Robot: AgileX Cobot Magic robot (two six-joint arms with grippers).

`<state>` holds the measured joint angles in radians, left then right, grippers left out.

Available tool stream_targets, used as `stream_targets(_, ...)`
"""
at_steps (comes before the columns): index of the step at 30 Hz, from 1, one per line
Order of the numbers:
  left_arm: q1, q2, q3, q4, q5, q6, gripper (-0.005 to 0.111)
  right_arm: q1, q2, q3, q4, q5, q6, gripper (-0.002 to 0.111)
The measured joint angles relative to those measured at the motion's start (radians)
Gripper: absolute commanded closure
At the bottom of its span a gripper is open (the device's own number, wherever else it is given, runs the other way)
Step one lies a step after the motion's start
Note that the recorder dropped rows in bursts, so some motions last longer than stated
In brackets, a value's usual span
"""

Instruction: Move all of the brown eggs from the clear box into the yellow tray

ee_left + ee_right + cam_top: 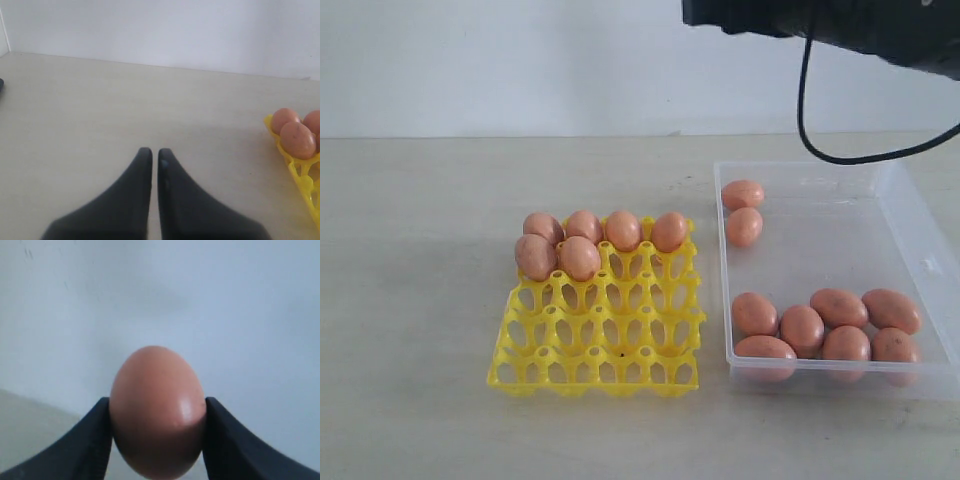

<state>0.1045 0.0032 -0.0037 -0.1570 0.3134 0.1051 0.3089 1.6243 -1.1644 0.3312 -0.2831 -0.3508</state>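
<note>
The pale table is filling most of the exterior view, with a white wall standing behind it. The box is sitting on the table at 3 o'clock from the tray, just beside it, with a narrow strip of table showing between them. The tray is lying flat near the middle of that view.

The right arm is showing as a dark mass in the 1 o'clock corner of the exterior view, and a black cable is looping down from it. Neither gripper is appearing in that view.

The left gripper is hovering over bare table. Its fingers are standing nearly together, with only a thin slit between the tips, and they are gripping nothing. The right gripper is clamping one egg between its fingers. The jaws are standing as wide as the egg and pressing on both its sides, with the wall and part of the table showing behind.

Six eggs are sitting in the tray. Four are filling its 12 o'clock row and two are sitting in the next row, toward 9 o'clock. Nine more are lying in the box. Two are touching in its 11 o'clock corner and seven are crowding together along its 6 o'clock wall. The left wrist view is catching one corner of the tray with a few of its eggs.
</note>
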Motion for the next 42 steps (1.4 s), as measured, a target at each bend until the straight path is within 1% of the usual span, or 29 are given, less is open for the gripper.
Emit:
stream_targets(1,0.000,0.000,0.000,0.000,0.000,0.000,0.103,0.024,0.002,0.011,-0.017,-0.089,0.042,0.109)
stream_targets(2,0.000,0.000,0.000,0.000,0.000,0.000,0.103,0.059,0.006,0.035,-0.063,-0.235,0.167,0.109)
stream_targets(3,0.000,0.000,0.000,0.000,0.000,0.000,0.103,0.072,0.007,0.051,-0.101,-0.298,0.256,0.109)
stream_targets(4,0.000,0.000,0.000,0.000,0.000,0.000,0.103,0.080,0.007,0.077,-0.228,-0.382,0.448,0.109)
stream_targets(5,0.000,0.000,0.000,0.000,0.000,0.000,0.103,0.080,0.007,0.089,-0.320,-0.418,0.540,0.109)
stream_targets(6,0.000,0.000,0.000,0.000,0.000,0.000,0.103,0.080,0.007,0.106,-0.544,-0.458,0.686,0.109)
stream_targets(7,0.000,0.000,0.000,0.000,0.000,0.000,0.103,0.080,0.007,0.109,-0.696,-0.467,0.758,0.109)
stream_targets(8,0.000,0.000,0.000,0.000,0.000,0.000,0.103,0.084,0.007,0.120,-0.966,-0.473,0.880,0.109)
stream_targets(9,0.000,0.000,0.000,0.000,0.000,0.000,0.103,0.088,0.008,0.131,-1.125,-0.470,0.960,0.109)
stream_targets(10,0.000,0.000,0.000,0.000,0.000,0.000,0.103,0.089,0.014,0.144,-1.222,-0.455,1.007,0.109)
stream_targets(12,0.000,0.000,0.000,0.000,0.000,0.000,0.103,0.089,0.049,0.166,-1.245,-0.444,1.033,0.109)
stream_targets(13,0.000,0.000,0.000,0.000,0.000,0.000,0.103,0.087,0.076,0.172,-1.243,-0.477,1.041,0.109)
stream_targets(17,0.000,0.000,0.000,0.000,0.000,0.000,0.103,0.087,0.229,0.174,-1.200,-0.739,1.064,0.109)
stream_targets(19,0.000,0.000,0.000,0.000,0.000,0.000,0.103,0.087,0.286,0.174,-1.161,-0.817,1.055,0.109)
stream_targets(20,0.000,0.000,0.000,0.000,0.000,0.000,0.103,0.087,0.339,0.174,-1.120,-0.864,1.017,0.109)
stream_targets(22,0.000,0.000,0.000,0.000,0.000,0.000,0.103,0.087,0.394,0.174,-1.063,-0.903,0.945,0.109)
stream_targets(28,0.000,0.000,0.000,0.000,0.000,0.000,0.103,0.075,0.439,0.175,-1.019,-0.920,0.848,0.109)
stream_targets(31,0.000,0.000,0.000,0.000,0.000,0.000,0.103,0.008,0.470,0.175,-1.049,-0.926,0.841,0.109)
stream_targets(32,0.000,0.000,0.000,0.000,0.000,0.000,0.103,-0.007,0.474,0.175,-1.073,-0.926,0.847,0.109)
stream_targets(33,0.000,0.000,0.000,0.000,0.000,0.000,0.103,-0.024,0.479,0.175,-1.138,-0.923,0.862,0.109)
stream_targets(34,0.000,0.000,0.000,0.000,0.000,0.000,0.103,-0.029,0.481,0.175,-1.173,-0.908,0.870,0.109)
stream_targets(35,0.000,0.000,0.000,0.000,0.000,0.000,0.103,-0.029,0.481,0.175,-1.225,-0.854,0.879,0.109)
stream_targets(37,0.000,0.000,0.000,0.000,0.000,0.000,0.103,-0.029,0.481,0.175,-1.263,-0.767,0.883,0.109)
stream_targets(42,0.000,0.000,0.000,0.000,0.000,0.000,0.103,-0.029,0.481,0.175,-1.265,-0.647,0.879,0.109)
